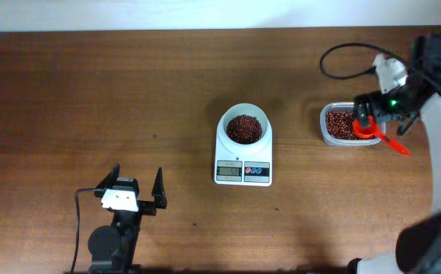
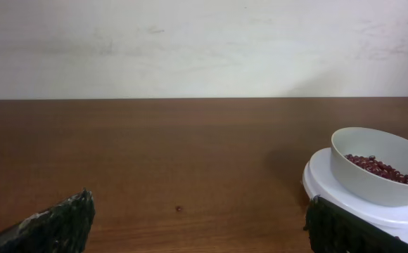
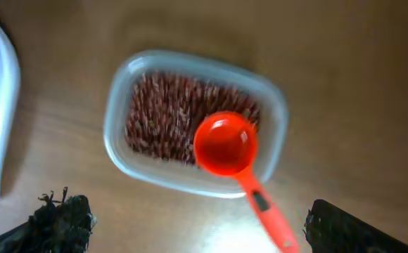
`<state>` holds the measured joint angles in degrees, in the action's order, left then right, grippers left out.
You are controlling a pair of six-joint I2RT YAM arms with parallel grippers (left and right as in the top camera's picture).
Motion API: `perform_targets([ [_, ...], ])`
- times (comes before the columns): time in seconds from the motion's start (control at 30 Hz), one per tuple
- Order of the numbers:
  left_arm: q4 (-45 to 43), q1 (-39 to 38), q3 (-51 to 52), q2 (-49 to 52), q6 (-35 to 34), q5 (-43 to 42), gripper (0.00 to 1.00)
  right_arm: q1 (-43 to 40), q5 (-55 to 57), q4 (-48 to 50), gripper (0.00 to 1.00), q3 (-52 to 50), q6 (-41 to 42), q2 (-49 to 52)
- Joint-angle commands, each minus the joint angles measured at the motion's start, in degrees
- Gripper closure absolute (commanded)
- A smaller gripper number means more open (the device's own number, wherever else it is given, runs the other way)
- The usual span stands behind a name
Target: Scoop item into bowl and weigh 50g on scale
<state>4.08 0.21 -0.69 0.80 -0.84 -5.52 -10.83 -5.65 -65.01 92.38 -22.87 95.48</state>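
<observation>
The beans (image 1: pixel 244 129) lie in two places. One dark heap covers the bottom of the white bowl (image 2: pixel 364 176), which sits centred on the digital kitchen scale (image 1: pixel 243 173) in the middle of the table (image 1: pixel 91 91). The rest fill the clear plastic tub (image 3: pixel 114 126), well apart to the scale's right. The scale's display is too small to read, so I cannot tell how close the weight is to the target.

The beans are small, hard and smooth. I judge them light singly, quick to roll and bounce, and impossible to pinch in any useful amount. They have to travel in the orange scoop (image 3: pixel 225 144), kept level and tipped slowly so that only a few fall at a time.

The scoop looks empty. Its cup rests on the beans at the near side of the tub, and its handle (image 3: pixel 267 211) crosses the rim and sticks out over the table. It seems to be stiff, light plastic, so that free stretch of handle is the place to take hold, across its narrow width. The bowl also looks light, and a nudge could shift it or disturb the reading.

The right gripper (image 3: pixel 197 204) hovers above the tub with its jaws spread wide, grasping nothing. The handle runs below and between the fingers without touching either. The left gripper (image 1: pixel 138 173) stands near the table's front edge, left of the scale, also spread wide and empty.
</observation>
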Motion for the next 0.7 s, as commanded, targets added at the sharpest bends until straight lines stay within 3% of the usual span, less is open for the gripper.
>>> perform_targets([
  [0.0,0.31,0.33,0.15,-0.50,1.11,0.44,0.01,-0.04,-4.35,3.87,0.01,0.79,-0.28,-7.76],
  [0.23,0.31,0.33,0.15,-0.50,1.11,0.44,0.01,-0.04,-4.90,6.27,0.01,0.61,-0.28,-17.33],
  [0.33,0.31,0.35,0.15,-0.50,1.11,0.44,0.01,-0.04,-5.01,13.05,0.01,-5.29,-0.24,-23.23],
  [0.5,0.31,0.35,0.15,-0.50,1.11,0.44,0.01,-0.04,-8.02,35.30,0.01,-27.47,-0.22,-36.57],
  [0.67,0.31,0.33,0.15,-0.50,1.11,0.44,0.01,-0.04,-8.76,70.79,0.01,-59.82,7.50,-53.35],
])
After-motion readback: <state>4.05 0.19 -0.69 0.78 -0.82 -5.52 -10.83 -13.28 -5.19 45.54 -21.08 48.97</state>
